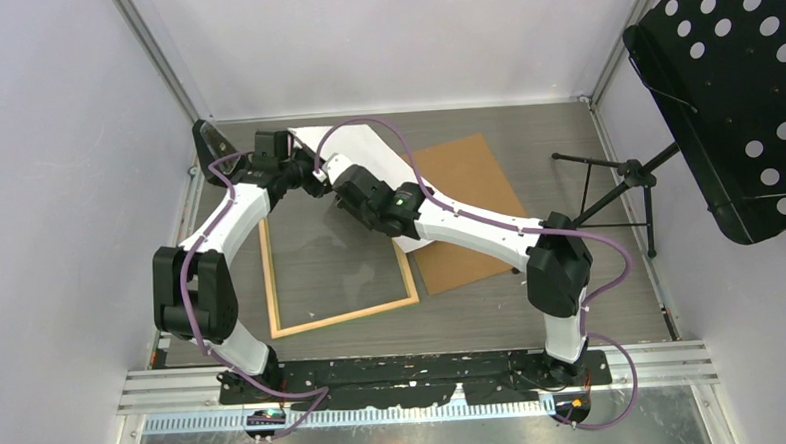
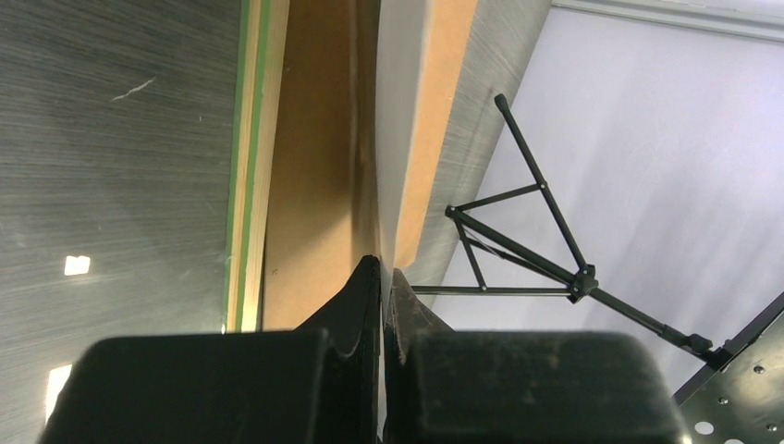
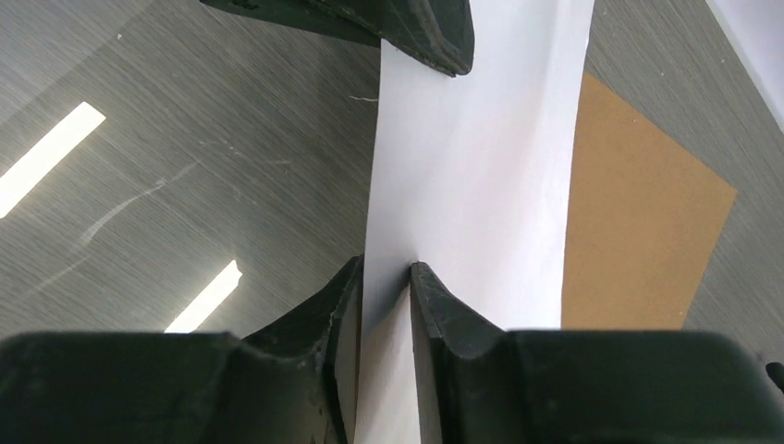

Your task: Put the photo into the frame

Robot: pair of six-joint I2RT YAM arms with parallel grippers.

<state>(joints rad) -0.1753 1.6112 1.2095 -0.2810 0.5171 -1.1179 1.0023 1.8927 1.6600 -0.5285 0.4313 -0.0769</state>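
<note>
The photo [image 1: 366, 143] is held up off the table at the back, its plain white back showing; its printed side is hidden. My left gripper [image 1: 310, 176] is shut on one edge of it, seen edge-on in the left wrist view [image 2: 384, 270] with the sheet [image 2: 402, 139] running away from the jaws. My right gripper [image 1: 335, 172] is opening around the same sheet close by [image 3: 384, 277], with the white sheet [image 3: 471, 185] stretching ahead to a left fingertip [image 3: 425, 28]. The frame [image 1: 272, 287] lies flat below, wood side up, its green edge [image 2: 248, 166] showing.
A brown hardboard sheet [image 1: 469, 214] lies flat to the right of the frame, partly under the photo [image 3: 638, 231]. A black perforated music stand [image 1: 723, 87] with a tripod [image 1: 617, 182] stands at the right. Grey walls enclose the table.
</note>
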